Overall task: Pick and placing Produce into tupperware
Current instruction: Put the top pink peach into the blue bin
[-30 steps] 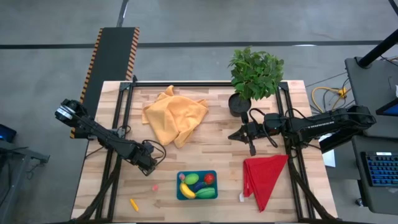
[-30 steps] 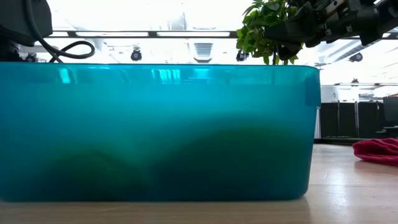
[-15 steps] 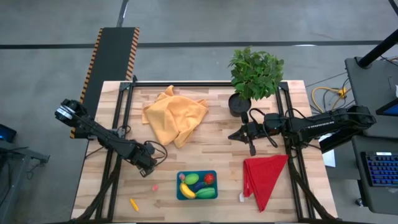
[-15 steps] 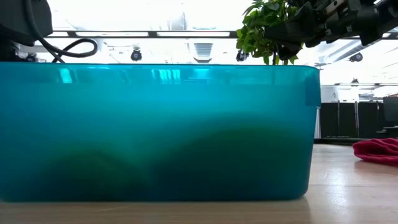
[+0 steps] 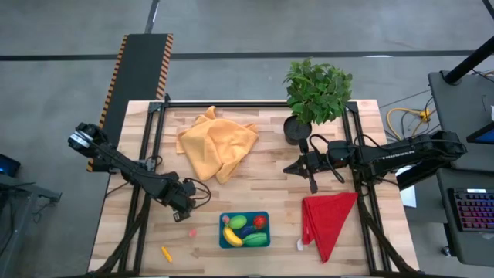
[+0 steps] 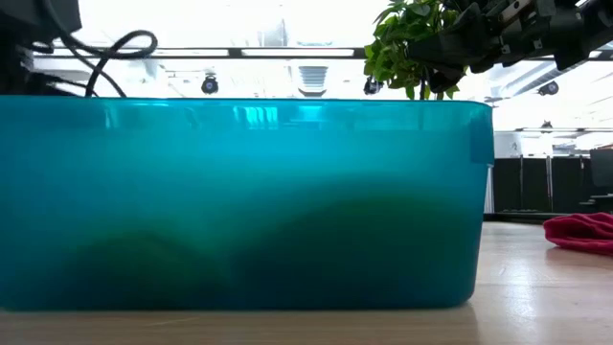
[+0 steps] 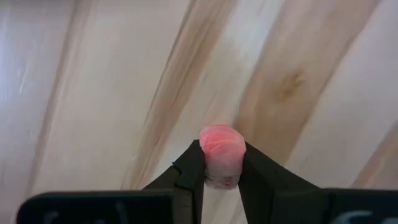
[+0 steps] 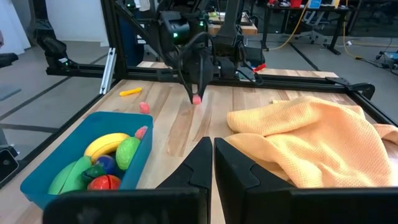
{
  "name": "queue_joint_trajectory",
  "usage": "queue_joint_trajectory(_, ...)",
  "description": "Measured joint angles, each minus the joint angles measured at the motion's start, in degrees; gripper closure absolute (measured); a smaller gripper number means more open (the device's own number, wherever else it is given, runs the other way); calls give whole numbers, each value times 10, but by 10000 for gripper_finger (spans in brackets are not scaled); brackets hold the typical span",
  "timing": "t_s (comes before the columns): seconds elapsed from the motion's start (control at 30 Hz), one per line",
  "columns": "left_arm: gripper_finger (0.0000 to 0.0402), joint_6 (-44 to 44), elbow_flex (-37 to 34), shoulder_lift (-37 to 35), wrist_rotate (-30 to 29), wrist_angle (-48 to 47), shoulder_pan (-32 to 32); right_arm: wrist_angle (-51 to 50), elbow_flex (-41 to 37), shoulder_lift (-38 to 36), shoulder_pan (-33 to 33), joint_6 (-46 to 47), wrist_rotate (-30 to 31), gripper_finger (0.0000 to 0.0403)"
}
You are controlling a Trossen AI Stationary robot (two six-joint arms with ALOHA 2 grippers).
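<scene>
The teal tupperware [image 5: 245,241] stands near the table's front edge and holds a yellow banana [image 8: 107,144], a red tomato [image 8: 104,182], green pieces [image 8: 127,151] and a dark eggplant. Its wall [image 6: 239,201] fills the low view. To its left my left gripper [image 5: 177,215] points down, shut on a tiny pink bit [image 7: 221,144]. A second pink bit [image 5: 192,231] and the orange carrot [image 5: 166,252] lie on the wood nearby. My right gripper [image 5: 312,185] hangs shut with nothing in it at the table's right middle. My left gripper pinches the pink bit's two opposite sides [image 7: 208,163] between its two fingertips [image 8: 197,93]. The fingers come from above, pointing down. The bit's rounded end sticks out past the tips. Whether it rests on the wood or hangs just above it, I cannot tell.
A crumpled orange cloth [image 5: 216,143] lies at the far left-centre, a red cloth [image 5: 328,220] at the near right, and a potted plant [image 5: 316,93] stands at the far right. Bare wood lies between the left gripper and the tupperware.
My left gripper has rolled about its downward-pointing line while staying over the same spot left of the tupperware. Its cable loop has swung with the turn.
</scene>
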Motion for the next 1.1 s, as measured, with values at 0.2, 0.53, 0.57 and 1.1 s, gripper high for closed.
queue_joint_trajectory(0.2, 348, 45, 20, 0, -21, 29, -8, 0, 0, 0, 0, 0, 0, 394)
queue_joint_trajectory(0.53, 347, 90, 44, -3, -34, 69, -31, 0, 0, 0, 0, 0, 0, 394)
queue_joint_trajectory(0.57, 347, 97, 47, -4, -37, 75, -34, 0, 0, 0, 0, 0, 0, 394)
queue_joint_trajectory(1.1, 347, 155, 65, -19, -56, 150, -63, 0, 0, 0, 0, 0, 0, 394)
